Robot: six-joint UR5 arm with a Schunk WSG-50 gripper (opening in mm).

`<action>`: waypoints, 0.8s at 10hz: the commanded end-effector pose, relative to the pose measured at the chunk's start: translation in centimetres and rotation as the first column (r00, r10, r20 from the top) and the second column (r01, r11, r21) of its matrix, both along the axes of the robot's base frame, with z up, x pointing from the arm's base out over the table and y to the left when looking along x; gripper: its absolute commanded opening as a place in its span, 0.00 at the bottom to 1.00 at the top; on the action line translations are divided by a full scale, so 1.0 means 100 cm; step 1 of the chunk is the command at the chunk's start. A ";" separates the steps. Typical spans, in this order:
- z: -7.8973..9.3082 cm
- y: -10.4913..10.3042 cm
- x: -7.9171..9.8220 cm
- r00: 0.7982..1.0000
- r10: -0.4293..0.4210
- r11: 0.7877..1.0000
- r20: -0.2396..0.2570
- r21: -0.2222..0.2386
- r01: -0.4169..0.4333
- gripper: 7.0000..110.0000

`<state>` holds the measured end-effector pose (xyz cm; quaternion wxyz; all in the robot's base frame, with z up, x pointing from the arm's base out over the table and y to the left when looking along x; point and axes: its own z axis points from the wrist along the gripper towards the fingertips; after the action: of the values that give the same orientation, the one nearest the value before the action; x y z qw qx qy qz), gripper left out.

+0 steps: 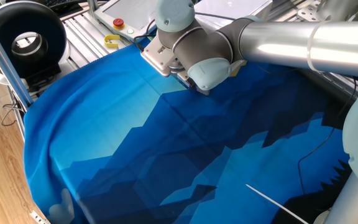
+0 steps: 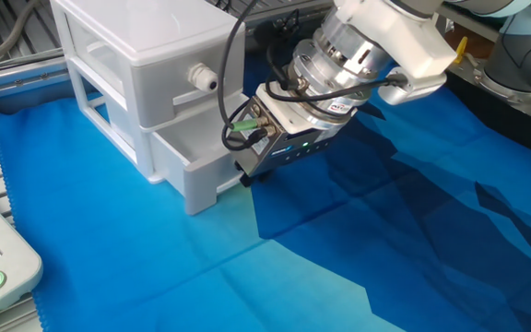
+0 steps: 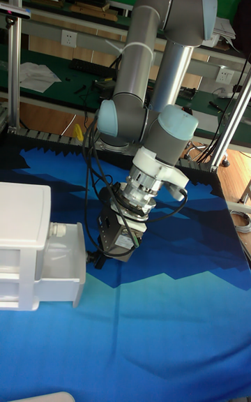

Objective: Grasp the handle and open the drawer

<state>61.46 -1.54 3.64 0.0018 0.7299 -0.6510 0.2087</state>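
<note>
Right now my hand (image 2: pixel 244 171) is pressing against the front of the lower drawer (image 2: pixel 192 166) of the white 2-drawer cabinet (image 2: pixel 136 55), down at the cabinet's 4 o'clock corner in the other fixed view. That drawer is sticking out past the upper one, so it is sitting partly open. I am reaching in from 2 o'clock, with my wrist tilted down toward the drawer front. The handle (image 2: pixel 244 178) is showing only as a small dark bit at the tip of my hand, mostly hidden, and I cannot tell whether my fingers are clamped on it or apart. The upper drawer's pale knob (image 2: pixel 198 77) is sitting free at 11 o'clock from my hand. In the tall fixed view my hand (image 3: pixel 96 257) is meeting the drawer (image 3: pixel 49 273) at its 3 o'clock edge. The blue cloth (image 2: pixel 358 240) is covering the surface under everything. In one fixed view my own arm is blocking most of the cabinet, and a red button (image 1: pixel 118 23) is showing at 11 o'clock, well apart from the cloth's middle.
</note>
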 end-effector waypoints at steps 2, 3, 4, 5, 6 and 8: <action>-0.003 0.009 -0.003 1.000 0.003 0.999 -0.016 0.045 -0.002 0.00; -0.003 0.007 -0.003 1.000 -0.014 0.999 -0.012 0.044 0.015 0.00; -0.004 0.009 -0.004 1.000 -0.010 0.999 -0.015 0.050 0.011 0.00; -0.004 0.011 -0.004 1.000 -0.006 0.998 -0.016 0.058 0.007 0.00; -0.004 0.009 -0.004 1.000 -0.006 0.999 -0.016 0.051 0.007 0.00; -0.003 0.009 -0.003 1.000 0.005 0.999 -0.015 0.044 -0.004 0.00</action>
<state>61.14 -0.66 3.29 -0.0073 0.7330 -0.6528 0.1912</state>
